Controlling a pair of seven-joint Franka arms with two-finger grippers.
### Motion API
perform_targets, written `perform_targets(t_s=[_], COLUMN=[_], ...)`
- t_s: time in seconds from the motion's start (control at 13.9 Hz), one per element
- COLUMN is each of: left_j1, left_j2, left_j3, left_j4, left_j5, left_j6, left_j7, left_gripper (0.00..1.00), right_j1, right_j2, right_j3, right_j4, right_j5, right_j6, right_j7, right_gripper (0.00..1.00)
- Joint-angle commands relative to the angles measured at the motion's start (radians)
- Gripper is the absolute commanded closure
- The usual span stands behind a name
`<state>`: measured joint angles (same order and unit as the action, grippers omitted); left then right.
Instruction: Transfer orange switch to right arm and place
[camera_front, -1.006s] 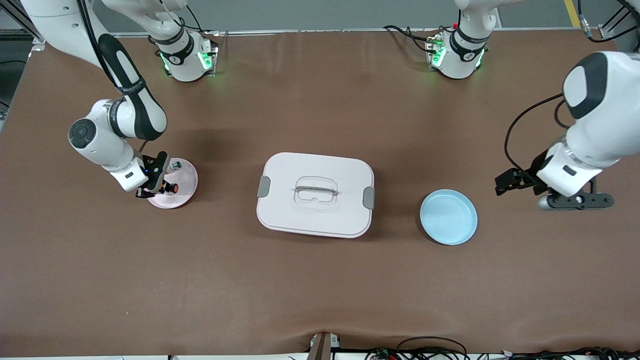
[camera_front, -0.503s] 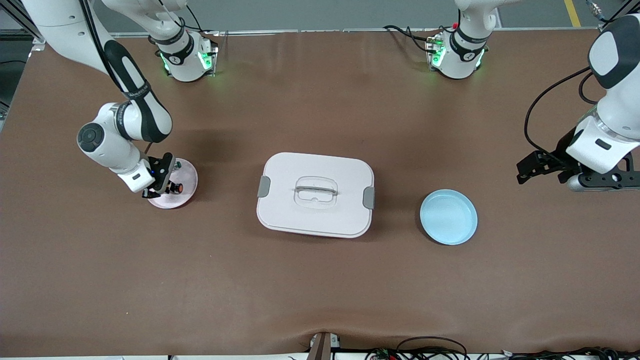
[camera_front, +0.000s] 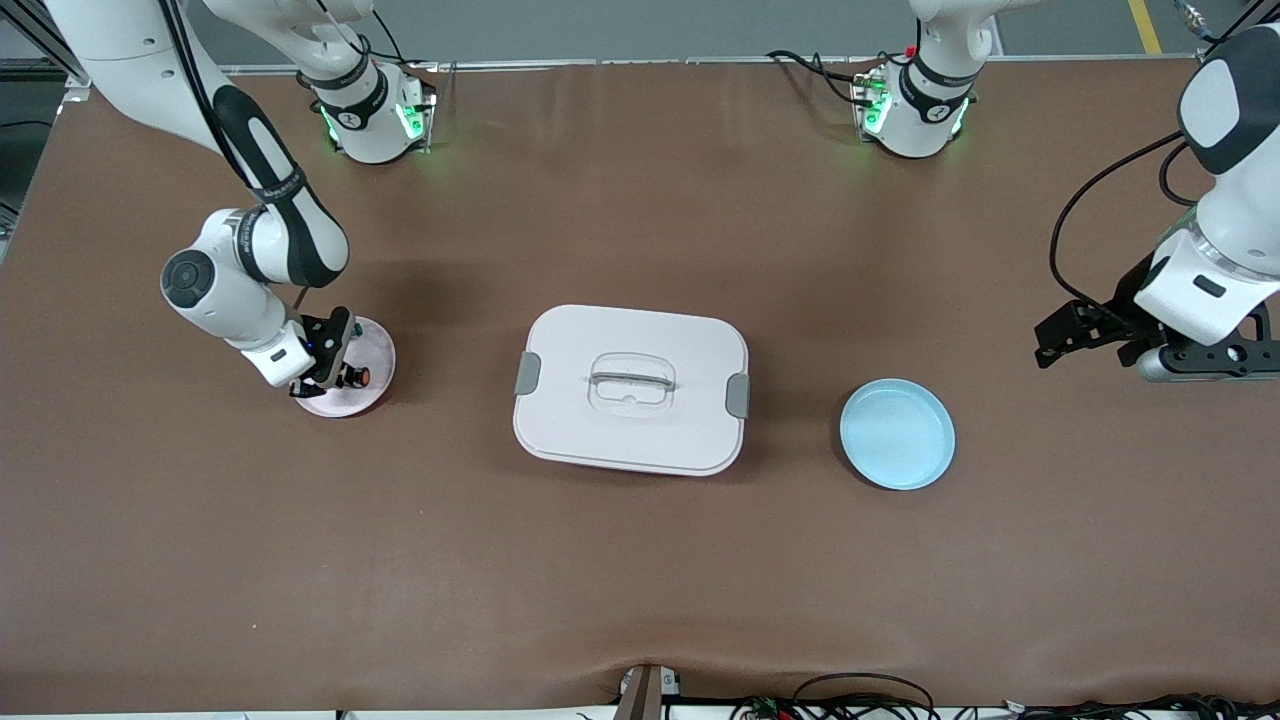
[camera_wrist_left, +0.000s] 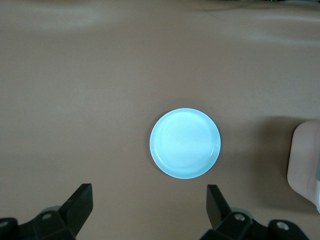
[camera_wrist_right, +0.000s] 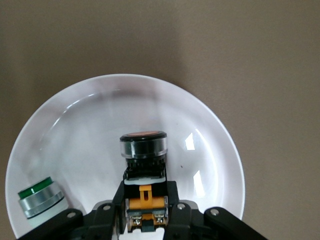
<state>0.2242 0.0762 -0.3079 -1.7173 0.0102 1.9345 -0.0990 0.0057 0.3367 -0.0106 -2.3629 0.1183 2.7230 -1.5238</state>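
The orange switch (camera_front: 352, 377) (camera_wrist_right: 144, 145) lies sideways between my right gripper's (camera_front: 335, 377) (camera_wrist_right: 145, 200) black fingers (camera_wrist_right: 172, 196), which are shut on its tan-and-black body. Its orange cap points away from the hand. Gripper and switch are low over the pale pink plate (camera_front: 372, 350) (camera_wrist_right: 220, 130) at the right arm's end of the table. Whether the switch touches the plate I cannot tell. My left gripper (camera_front: 1052, 340) (camera_wrist_left: 148, 207) hangs open and empty above the table at the left arm's end, with a light blue plate (camera_front: 897, 433) (camera_wrist_left: 185, 143) ahead of it.
A small white piece with a green button (camera_wrist_right: 40, 197) rests near the pink plate's rim. A white lidded box with grey clips (camera_front: 630, 388) (camera_wrist_left: 305, 160) stands at the table's middle, between the two plates. Brown table lies bare around them.
The right gripper has edged a little along the pink plate with the switch still in it. The left arm has pulled up and away from the blue plate, toward its own end of the table.
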Motion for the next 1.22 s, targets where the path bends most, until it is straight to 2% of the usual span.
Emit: perform_targets(t_s=[0.0,0.14,0.36,0.65,0.86,1.15], left_j1=[-0.031,-0.124,-0.232,-0.253,-0.259,-0.247], left_j2=[-0.004,-0.004,-0.006,-0.006,-0.007,-0.019], left_j3=[0.019,0.108,0.213,0.236,0.239,0.243], left_j4=[0.012,0.012,0.012,0.012,0.021,0.082], left_j5=[0.013,0.013,0.014,0.014,0.014,0.014], left_j6=[-0.012,-0.012,-0.012,-0.012,-0.012,-0.110], left_j7=[-0.008,-0.010,-0.010,-0.008,-0.008,0.005], left_gripper=[0.00,0.00,0.00,0.00,0.00,0.00], right_j1=[0.007,0.011,0.008,0.003,0.008,0.010], right_j2=[0.005,0.004,-0.005,-0.031,-0.090,-0.114], right_j3=[0.000,0.001,0.001,-0.002,-0.002,-0.005], right_j4=[0.025,0.048,0.131,0.240,0.283,0.443], right_j5=[0.000,0.001,0.003,0.003,0.001,-0.012], right_j6=[-0.008,-0.050,-0.222,-0.461,-0.584,-0.819], right_j7=[-0.001,-0.001,0.011,0.124,0.288,0.558], right_gripper=[0.00,0.00,0.00,0.00,0.00,0.00])
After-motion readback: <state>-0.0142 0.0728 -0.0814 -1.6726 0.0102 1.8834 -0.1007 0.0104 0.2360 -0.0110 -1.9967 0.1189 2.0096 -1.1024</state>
